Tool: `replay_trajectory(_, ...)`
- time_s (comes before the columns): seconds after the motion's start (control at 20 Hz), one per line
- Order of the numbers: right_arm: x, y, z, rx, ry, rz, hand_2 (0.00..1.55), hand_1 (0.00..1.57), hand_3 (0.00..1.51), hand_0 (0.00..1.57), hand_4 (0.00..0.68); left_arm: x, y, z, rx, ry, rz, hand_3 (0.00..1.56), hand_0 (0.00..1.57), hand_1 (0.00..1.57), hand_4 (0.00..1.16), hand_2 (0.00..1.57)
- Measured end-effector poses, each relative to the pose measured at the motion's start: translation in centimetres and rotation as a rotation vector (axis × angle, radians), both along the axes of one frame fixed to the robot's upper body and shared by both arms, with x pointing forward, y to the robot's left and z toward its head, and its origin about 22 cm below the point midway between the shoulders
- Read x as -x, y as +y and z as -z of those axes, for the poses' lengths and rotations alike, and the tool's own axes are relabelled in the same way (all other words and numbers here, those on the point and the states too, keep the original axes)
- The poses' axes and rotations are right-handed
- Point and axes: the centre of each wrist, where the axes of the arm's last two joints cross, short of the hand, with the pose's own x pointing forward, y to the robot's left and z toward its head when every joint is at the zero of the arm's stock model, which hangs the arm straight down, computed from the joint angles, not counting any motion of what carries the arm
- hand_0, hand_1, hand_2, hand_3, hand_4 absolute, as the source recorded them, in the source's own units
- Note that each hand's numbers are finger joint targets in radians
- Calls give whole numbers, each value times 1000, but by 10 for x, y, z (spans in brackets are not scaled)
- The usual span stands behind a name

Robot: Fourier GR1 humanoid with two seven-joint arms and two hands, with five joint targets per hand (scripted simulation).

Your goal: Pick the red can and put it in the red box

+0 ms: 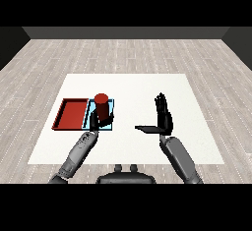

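Note:
The red can (102, 106) stands upright over the light blue tray (111, 104). My left hand (94, 122) is at the can's lower near side, with fingers curled against it. The red tray (72, 113) lies just left of the blue one with nothing in it. My right hand (164, 117) is held up over the table's middle right, fingers straight and thumb stuck out to the left, holding nothing.
The white table (138, 87) stretches wide behind and to the right of the trays. Beyond it is a grey plank floor (128, 53).

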Motion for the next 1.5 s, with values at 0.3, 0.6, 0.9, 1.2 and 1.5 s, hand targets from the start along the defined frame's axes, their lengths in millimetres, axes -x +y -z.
replay_trajectory(0.3,19,-54,23,33,60,106,0,0,0,0,0,-11,68,-7,-133,13,-111,1467,1571,1571,1100,1554)
replay_trajectory(0.6,19,-77,35,74,102,166,0,0,0,0,0,-34,126,-11,-197,98,-230,1473,1571,1571,1099,1552)
replay_trajectory(0.9,14,-88,46,105,149,212,0,0,0,0,0,-55,172,-3,-283,240,-314,1473,1571,1571,1060,1558)
replay_trajectory(1.2,0,-87,57,108,180,215,0,0,0,0,0,-62,184,19,-331,371,-382,1285,1363,1363,948,1247)
replay_trajectory(1.5,-9,-93,71,97,196,229,0,0,0,0,0,-54,181,43,-374,594,-449,494,828,828,795,805)
